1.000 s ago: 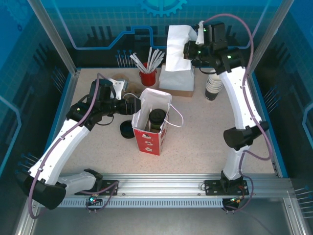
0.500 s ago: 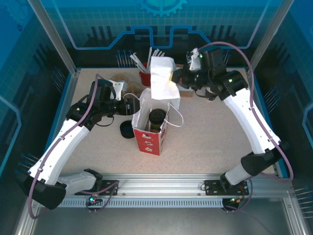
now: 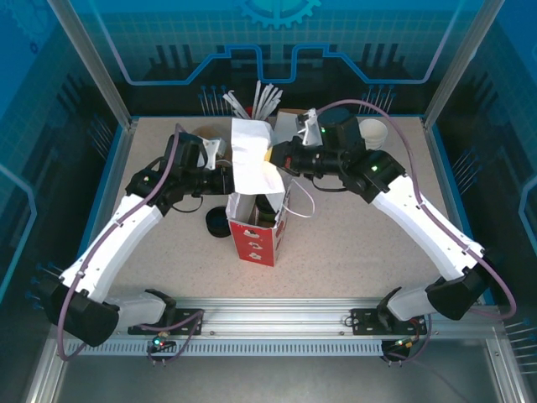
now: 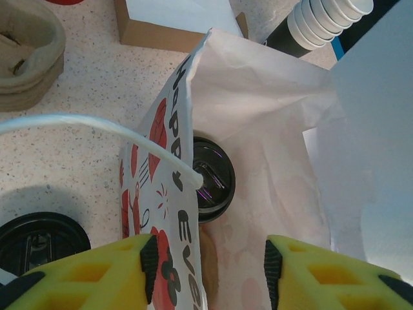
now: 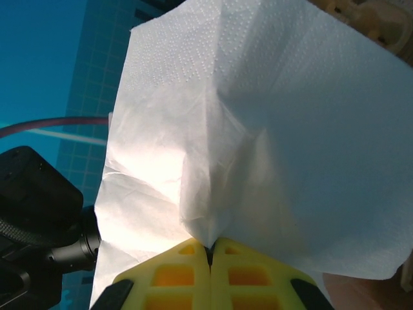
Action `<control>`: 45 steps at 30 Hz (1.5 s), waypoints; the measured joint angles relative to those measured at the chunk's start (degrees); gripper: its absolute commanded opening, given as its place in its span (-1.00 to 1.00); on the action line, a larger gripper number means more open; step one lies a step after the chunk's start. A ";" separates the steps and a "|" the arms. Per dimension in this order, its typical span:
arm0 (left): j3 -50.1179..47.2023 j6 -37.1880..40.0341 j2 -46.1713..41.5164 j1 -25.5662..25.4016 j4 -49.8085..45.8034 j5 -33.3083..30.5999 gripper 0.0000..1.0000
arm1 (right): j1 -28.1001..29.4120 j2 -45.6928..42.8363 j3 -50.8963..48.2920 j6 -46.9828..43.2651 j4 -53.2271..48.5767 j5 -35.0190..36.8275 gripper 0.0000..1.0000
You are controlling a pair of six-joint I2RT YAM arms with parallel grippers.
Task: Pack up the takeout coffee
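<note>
Right gripper [image 5: 210, 250] is clamped shut on a white paper napkin [image 5: 258, 129], with the sheet pinched at a crease between the yellow pads. Change over the last second: this arm has swung away from the napkin box [image 4: 174, 19] at the back of the table and carried the sheet across. In the top view the napkin now hangs over the mouth of the printed paper bag [image 3: 256, 239], covering most of the opening. Left gripper [image 4: 206, 258] has closed in on the bag's left side and its jaws have narrowed. They still stand apart with the printed wall running between them, and I see no pinch. Takeout coffee [image 4: 213, 181] stands upright on the bag's floor, close to that printed wall, with its black lid facing up. My read: the cup is already packed and the napkin is the add-on, so what remains is to lower the napkin and let go. The left arm looks placed to steady the bag mouth. Watch point: the bag's white handle cord [image 4: 97, 126] arcs out beside the opening, and the sheet could drape over it or over the rim rather than drop inside.
</note>
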 measured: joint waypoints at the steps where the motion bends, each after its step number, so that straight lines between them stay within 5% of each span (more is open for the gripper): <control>1: 0.00 -0.02 0.09 0.00 0.13 0.13 -0.14 | 0.28 0.09 -0.35 0.11 0.66 0.31 -1.00; 13: -1.22 -1.25 0.52 0.00 2.12 1.05 -0.36 | 0.81 0.20 -9.97 1.68 4.83 4.24 -1.00; 22: -2.01 -1.49 1.60 0.00 2.62 1.53 -0.53 | 3.69 1.31 -10.40 -1.79 -1.51 11.45 -1.00; 45: -3.41 -1.90 1.70 0.00 5.55 3.45 -0.75 | 11.21 12.28 3.80 -10.16 -24.35 30.49 -1.00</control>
